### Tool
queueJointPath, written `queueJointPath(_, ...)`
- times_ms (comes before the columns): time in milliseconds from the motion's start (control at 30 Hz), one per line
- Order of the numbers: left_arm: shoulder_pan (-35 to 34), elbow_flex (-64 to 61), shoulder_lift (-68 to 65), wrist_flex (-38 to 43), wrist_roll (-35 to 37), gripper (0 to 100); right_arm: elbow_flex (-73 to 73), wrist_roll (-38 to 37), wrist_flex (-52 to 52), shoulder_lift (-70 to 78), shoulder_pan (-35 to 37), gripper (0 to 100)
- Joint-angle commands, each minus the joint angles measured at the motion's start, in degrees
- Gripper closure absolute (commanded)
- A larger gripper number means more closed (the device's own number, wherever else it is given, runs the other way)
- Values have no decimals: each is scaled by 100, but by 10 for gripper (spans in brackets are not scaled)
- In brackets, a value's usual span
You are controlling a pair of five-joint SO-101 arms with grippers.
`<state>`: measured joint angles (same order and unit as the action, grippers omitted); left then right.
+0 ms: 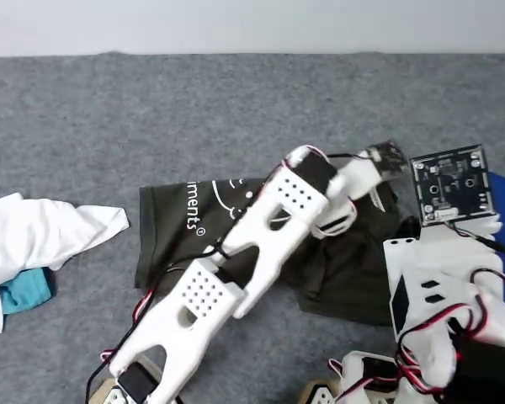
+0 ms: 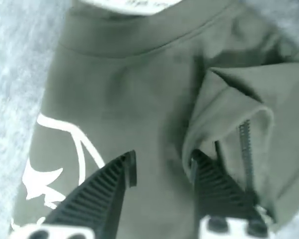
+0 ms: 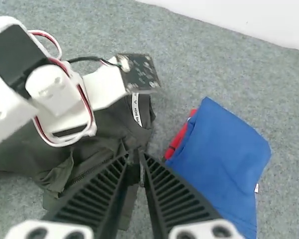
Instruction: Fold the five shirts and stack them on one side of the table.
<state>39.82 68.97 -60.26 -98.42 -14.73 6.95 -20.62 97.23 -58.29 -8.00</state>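
Observation:
A dark green shirt with white print lies partly folded on the grey table, under both arms. My left arm stretches across it, and my left gripper hangs open just above the cloth, beside a raised fold with a zipper. My right gripper is above the shirt's near right edge, its jaws closed. A folded blue shirt lies to the right, over something red. At the far left lie a crumpled white shirt and a teal one.
The left arm's wrist and camera board stand close in front of my right gripper. The right arm's base and cables fill the near right corner. Bare grey carpet stretches along the back of the table and between the green and white shirts.

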Motion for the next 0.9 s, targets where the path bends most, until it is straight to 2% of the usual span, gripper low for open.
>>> queueJointPath(0, 281, 251, 703, -220, 149, 815, -18, 35, -22, -163, -31, 989)
queueJointPath(167, 791, -312, 1178, -220, 176, 815, 0, 35, -22, -338, -31, 989)
queueJointPath(433, 1266, -1947, 1635, -211, 378, 815, 18, 35, 13, -338, -31, 989)
queueJointPath(867, 1064, -2993, 1741, -149, 492, 815, 18, 35, 48, -338, -31, 989)
